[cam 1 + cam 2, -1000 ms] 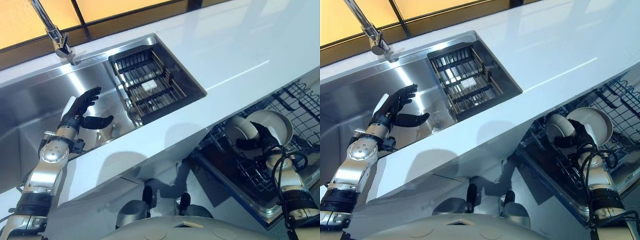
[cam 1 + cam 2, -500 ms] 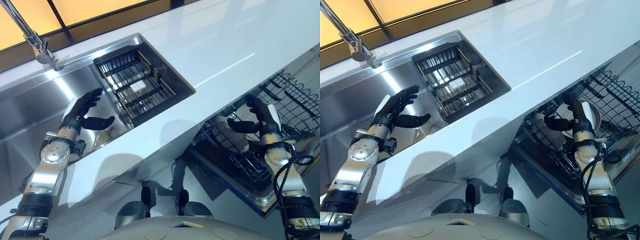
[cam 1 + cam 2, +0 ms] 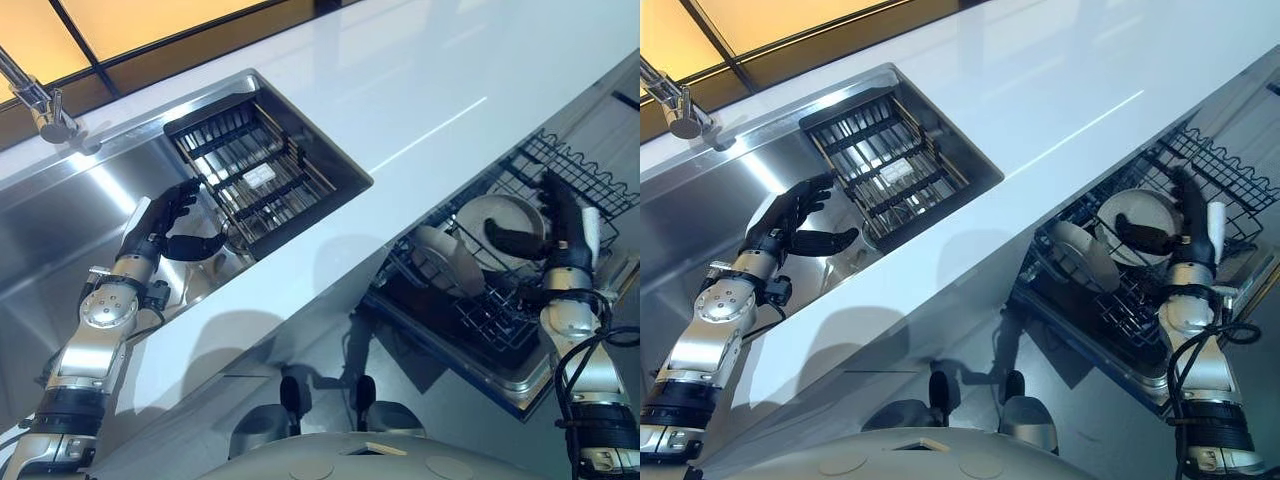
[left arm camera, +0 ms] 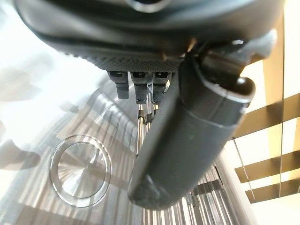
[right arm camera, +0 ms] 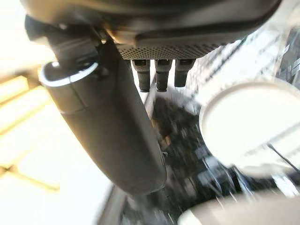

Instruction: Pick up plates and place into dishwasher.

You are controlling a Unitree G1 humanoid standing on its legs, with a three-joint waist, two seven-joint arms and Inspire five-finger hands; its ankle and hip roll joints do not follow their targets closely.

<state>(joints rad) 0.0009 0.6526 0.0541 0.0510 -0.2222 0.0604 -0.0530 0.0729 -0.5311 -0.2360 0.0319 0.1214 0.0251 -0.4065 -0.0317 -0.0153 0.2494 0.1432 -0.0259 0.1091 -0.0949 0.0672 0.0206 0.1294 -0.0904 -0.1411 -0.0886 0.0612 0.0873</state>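
We see left hand (image 3: 158, 225) spread over steel sink (image 3: 60, 215), fingers straight, thumb out, holding nothing; dark wire basket (image 3: 250, 175) sits in sink just right of it. Faucet (image 3: 35, 100) at far left. White counter (image 3: 420, 90) runs between sink and dishwasher rack (image 3: 500, 300), pulled out at near right. Two plates stand on edge in rack: one (image 3: 500, 220) farther right, other (image 3: 445, 262) left of it. Right hand (image 3: 560, 235) spread just beside right plate, fingers straight forward, thumb across plate's face; we cannot tell whether it touches.
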